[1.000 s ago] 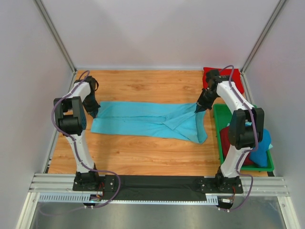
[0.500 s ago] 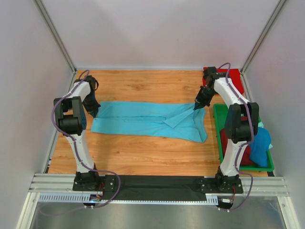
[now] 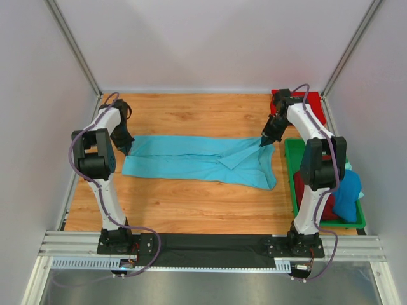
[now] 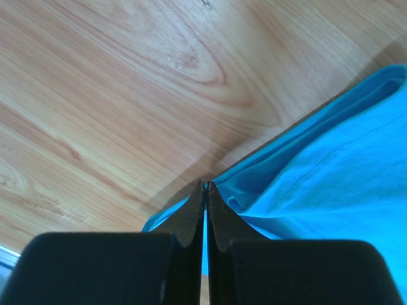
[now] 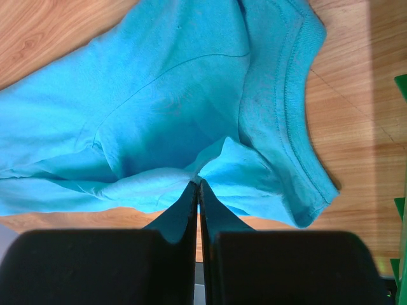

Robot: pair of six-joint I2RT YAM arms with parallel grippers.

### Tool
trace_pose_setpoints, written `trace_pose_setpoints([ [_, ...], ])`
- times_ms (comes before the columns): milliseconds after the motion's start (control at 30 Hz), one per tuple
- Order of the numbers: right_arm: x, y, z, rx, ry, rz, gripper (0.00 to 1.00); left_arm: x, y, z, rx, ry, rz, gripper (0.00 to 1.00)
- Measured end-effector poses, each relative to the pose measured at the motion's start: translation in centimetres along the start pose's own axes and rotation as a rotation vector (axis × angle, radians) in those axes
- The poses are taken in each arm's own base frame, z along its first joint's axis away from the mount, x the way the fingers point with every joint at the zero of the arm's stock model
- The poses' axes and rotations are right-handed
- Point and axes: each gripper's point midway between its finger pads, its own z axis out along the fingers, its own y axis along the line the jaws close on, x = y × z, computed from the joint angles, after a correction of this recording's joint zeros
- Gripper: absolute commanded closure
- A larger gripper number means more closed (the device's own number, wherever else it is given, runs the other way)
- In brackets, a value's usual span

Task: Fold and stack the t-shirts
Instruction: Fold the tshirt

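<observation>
Top external view: a turquoise t-shirt lies stretched in a long band across the middle of the wooden worktop, with one arm at each end. It looks folded lengthwise. Its left end is squared off, and its right end spreads wider and runs down toward the near side.

The left arm reaches to the band's far left corner, and the right arm comes down on its far right corner. A bright red t-shirt sits folded in the worktop's far right corner, just behind the right arm. A green tray stands along the right edge, close beside the turquoise cloth. A dark red t-shirt and a deeper blue t-shirt lie bunched together inside it.

From the left wrist, the left jaws are pressed together with only a thin sliver of turquoise showing between them. They pinch the layered edge of the t-shirt where it meets the bare wood.

From the right wrist, the right jaws are likewise closed tight on a small peak of the t-shirt. The ribbed collar curves away to the right of that pinch. Folds of cloth gather at the grip, and the tray's green edge shows at the far right of the frame.
</observation>
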Motion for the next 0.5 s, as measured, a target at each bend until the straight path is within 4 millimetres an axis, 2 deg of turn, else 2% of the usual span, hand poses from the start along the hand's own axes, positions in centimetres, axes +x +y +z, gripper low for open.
trace_pose_setpoints([
  [500, -0.14, -0.26, -0.10, 0.002, 0.000, 0.009, 1.00, -0.18, 0.39, -0.24, -0.020, -0.007, -0.002, 1.00],
])
